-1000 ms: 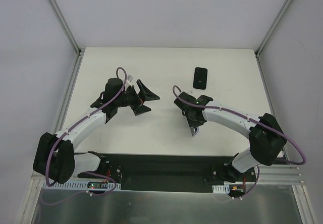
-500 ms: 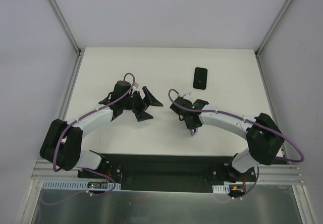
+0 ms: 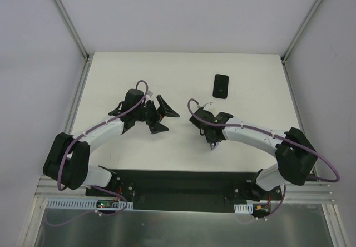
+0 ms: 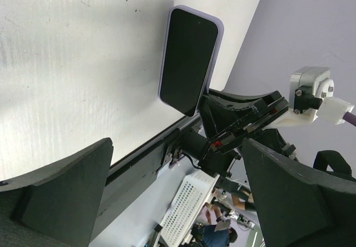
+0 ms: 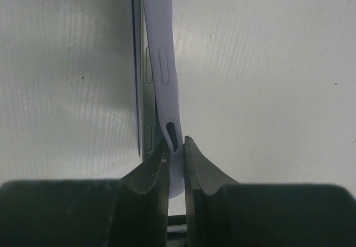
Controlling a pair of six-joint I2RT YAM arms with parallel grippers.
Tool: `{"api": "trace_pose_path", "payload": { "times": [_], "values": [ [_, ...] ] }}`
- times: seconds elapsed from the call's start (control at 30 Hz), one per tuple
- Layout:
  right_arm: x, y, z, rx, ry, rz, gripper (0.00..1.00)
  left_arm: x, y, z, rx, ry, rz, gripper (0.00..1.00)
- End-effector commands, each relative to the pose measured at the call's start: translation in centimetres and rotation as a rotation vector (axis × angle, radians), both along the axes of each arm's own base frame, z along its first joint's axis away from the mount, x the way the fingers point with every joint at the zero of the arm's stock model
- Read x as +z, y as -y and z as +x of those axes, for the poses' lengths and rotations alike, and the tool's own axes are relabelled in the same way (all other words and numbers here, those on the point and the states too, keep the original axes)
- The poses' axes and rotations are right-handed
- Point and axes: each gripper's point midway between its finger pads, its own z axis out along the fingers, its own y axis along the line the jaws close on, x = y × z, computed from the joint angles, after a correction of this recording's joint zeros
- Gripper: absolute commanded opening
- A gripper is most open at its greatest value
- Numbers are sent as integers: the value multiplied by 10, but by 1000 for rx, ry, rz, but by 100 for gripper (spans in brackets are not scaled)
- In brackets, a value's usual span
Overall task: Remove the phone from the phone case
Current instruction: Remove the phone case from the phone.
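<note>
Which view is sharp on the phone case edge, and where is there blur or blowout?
Right wrist: phone case edge crisp, the right hand pinching it soft at the bottom of frame. Left wrist: own fingers are blurred dark masses, table nearly blown out, phone screen glare-free. Top external: even light, faint shadows, case tiny.

Setting: robotics lab test cell. White table, plain grey enclosure panels, aluminium frame rails, black arm-mounting base plate.
</note>
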Motion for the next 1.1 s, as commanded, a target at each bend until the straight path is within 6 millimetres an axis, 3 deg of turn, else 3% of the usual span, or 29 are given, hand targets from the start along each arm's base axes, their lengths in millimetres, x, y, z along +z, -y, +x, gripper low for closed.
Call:
{"api": "trace_pose_path", "payload": {
  "times": [0.0,0.63,1.07],
  "values": [
    [-29,-28,0,-36,-30,145,13,9,2,-4,-6,18,-19,98],
    [-35,-39,-12,-104,-96,238,19,10,3,-4,-9,16,-22,98],
    [-46,-16,-4,-156,-88,136,16,11,3,-4,-12,17,-24,98]
  ]
}}
